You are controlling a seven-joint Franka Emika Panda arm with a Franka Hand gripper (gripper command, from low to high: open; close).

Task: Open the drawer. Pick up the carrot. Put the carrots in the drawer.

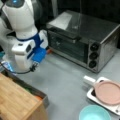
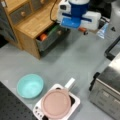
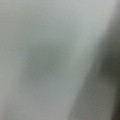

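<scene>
Wrist view shows only a blurred grey surface, probably the desk (image 3: 50, 62), with a dark band at the right. In both front views the drawer (image 2: 48, 37) stands open, and an orange thing that looks like the carrot (image 2: 43, 37) lies inside beside something green. The arm (image 1: 23, 32) is bent low over the desk near the drawer. The end effector (image 2: 83, 30) is mostly hidden; I cannot tell whether it is open or closed.

Two high front views from different sides over my grey tabletop (image 1: 67, 82), both sharing toaster oven (image 1: 85, 40), teal bowl (image 2: 30, 85), drawer (image 2: 48, 37), my wrist view pressed close on blank grey.
</scene>
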